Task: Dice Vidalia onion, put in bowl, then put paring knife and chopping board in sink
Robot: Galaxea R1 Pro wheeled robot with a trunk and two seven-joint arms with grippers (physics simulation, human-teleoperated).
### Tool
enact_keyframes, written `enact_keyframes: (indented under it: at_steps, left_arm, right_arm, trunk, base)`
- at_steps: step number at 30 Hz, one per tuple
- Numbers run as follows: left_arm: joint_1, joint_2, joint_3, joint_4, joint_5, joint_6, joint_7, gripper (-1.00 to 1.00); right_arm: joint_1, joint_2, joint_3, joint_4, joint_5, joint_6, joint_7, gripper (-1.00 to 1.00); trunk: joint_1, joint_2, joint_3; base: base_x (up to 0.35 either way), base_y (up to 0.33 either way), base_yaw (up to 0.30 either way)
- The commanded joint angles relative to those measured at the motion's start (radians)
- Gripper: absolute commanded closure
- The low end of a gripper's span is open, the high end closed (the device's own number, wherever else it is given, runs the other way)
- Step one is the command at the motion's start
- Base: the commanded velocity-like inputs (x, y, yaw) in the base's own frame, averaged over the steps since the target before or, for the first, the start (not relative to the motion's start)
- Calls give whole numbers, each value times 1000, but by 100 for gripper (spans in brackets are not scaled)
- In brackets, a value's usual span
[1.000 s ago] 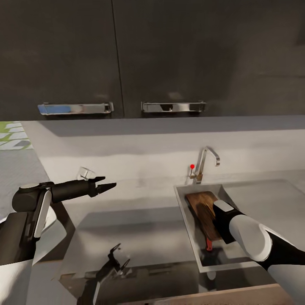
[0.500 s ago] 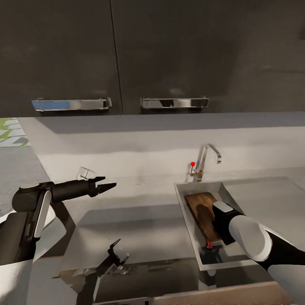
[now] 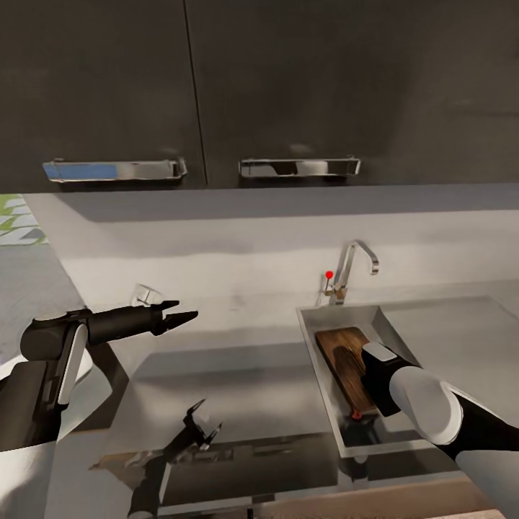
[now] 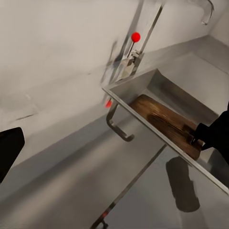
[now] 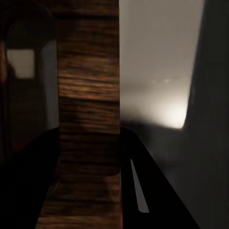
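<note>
Down in the sink, right arm grips chopping board.

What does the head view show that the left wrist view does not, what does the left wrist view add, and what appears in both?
Head view alone: the dark wall cabinets with chrome handles, and the left gripper held over the countertop.
Left wrist view alone: a close look at the tap's reflection in the worktop.
Both: the sink, the chopping board inside it, the red-dotted tap and the right arm.
</note>
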Motion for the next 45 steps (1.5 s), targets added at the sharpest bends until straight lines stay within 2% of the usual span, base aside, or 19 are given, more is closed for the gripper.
enact_keyframes:
  at_steps: [1,8,21,22,45]
  left_arm:
    - [-1,0,1,0,1,9,-3,-100]
    - [-1,0,1,0,1,9,-3,-100]
    - [-1,0,1,0,1,9,-3,-100]
    - [-1,0,1,0,1,9,-3,-100]
    - [-1,0,1,0,1,9,-3,-100]
  right_arm:
    - [-1,0,7,-1,-6,7,-5,100]
    - [-1,0,7,1,-6,7,-5,100]
    - [-1,0,7,1,-6,7,-5,100]
    - [-1,0,7,1,-6,7,-5,-100]
    - [-1,0,7,0,-7,8,-5,-100]
  trunk:
    - [1,-2,-4]
    - [1,-2,-14]
    - [1,-2,-17]
    - [1,-2,-18]
    - [1,-2,-18]
  base:
    - [0,0,0]
    - [0,0,0]
    - [0,0,0]
    - [0,0,0]
    - [0,0,0]
